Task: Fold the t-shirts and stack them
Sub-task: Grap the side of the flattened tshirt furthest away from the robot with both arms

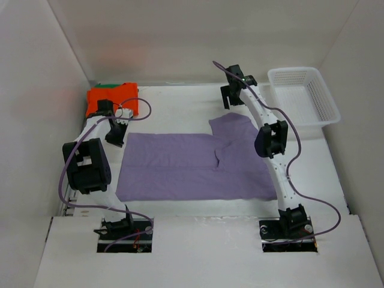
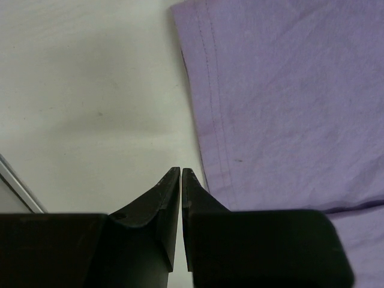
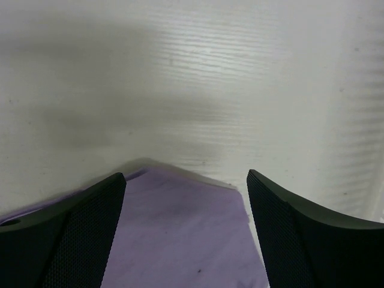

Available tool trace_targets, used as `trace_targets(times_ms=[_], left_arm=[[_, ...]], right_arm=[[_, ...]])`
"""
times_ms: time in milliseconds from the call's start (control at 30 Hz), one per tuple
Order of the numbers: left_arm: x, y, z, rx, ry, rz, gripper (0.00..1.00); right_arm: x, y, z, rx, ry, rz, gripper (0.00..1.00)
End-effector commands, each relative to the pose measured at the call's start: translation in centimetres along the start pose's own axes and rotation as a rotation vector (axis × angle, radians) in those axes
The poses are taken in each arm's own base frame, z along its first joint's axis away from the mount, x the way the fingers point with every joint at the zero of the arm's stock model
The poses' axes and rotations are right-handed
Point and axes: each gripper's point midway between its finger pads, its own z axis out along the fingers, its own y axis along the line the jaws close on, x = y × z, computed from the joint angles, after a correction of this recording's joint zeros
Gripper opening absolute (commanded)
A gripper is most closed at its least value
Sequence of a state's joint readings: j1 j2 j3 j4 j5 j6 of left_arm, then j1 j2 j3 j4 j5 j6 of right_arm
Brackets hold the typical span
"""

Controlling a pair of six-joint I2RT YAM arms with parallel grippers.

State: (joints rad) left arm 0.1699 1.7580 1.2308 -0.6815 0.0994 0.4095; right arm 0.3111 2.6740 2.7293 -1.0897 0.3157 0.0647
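The lavender t-shirt (image 1: 192, 165) lies partly folded across the middle of the table, one sleeve (image 1: 231, 126) pointing to the far side. A folded orange t-shirt (image 1: 113, 98) sits at the far left with a thin strip of green cloth (image 1: 111, 86) showing behind it. My left gripper (image 1: 115, 137) hovers at the shirt's left edge, shut and holding nothing. In the left wrist view its fingertips (image 2: 180, 171) meet over bare table, just left of the stitched hem (image 2: 210, 120). My right gripper (image 1: 231, 99) stands open above the sleeve's tip (image 3: 180, 240), nothing between its fingers (image 3: 282, 210).
A white mesh basket (image 1: 303, 96) stands at the far right corner. White walls close in the table on the left, back and right. Purple cables trail from both arms. A raised white ledge (image 1: 204, 246) runs along the near edge by the arm bases.
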Motion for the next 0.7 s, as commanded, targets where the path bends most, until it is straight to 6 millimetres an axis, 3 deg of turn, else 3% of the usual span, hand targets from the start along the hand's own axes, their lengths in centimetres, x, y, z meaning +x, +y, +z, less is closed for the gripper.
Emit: trace_targets(times_ms=[0, 200, 367, 500, 667], left_arm=[[-0.5, 0.8, -2.2, -0.039, -0.031, 0.034, 0.06], [-1.7, 0.9, -2.1, -0.036, -0.042, 0.036, 0.06], [-1.9, 0.5, -1.5, -0.024, -0.038, 0.035, 0.06], [-1.7, 0.4, -1.2, -0.019, -0.032, 0.035, 0.06], [-1.8, 0.4, -1.2, -0.019, -0.032, 0.037, 0.06]], right_arm=[[0.5, 1.8, -0.2, -0.004, 0.003, -0.091, 0.87], [1.4, 3.3, -0.9, -0.056, 0.020, -0.173, 0.91], [1.1, 6.2, -1.3, -0.081, -0.021, -0.207, 0.97], [3.3, 8.4, -0.8, -0.126, 0.034, -0.248, 0.99], [4.2, 9.3, -0.6, -0.154, 0.061, -0.233, 0.95]])
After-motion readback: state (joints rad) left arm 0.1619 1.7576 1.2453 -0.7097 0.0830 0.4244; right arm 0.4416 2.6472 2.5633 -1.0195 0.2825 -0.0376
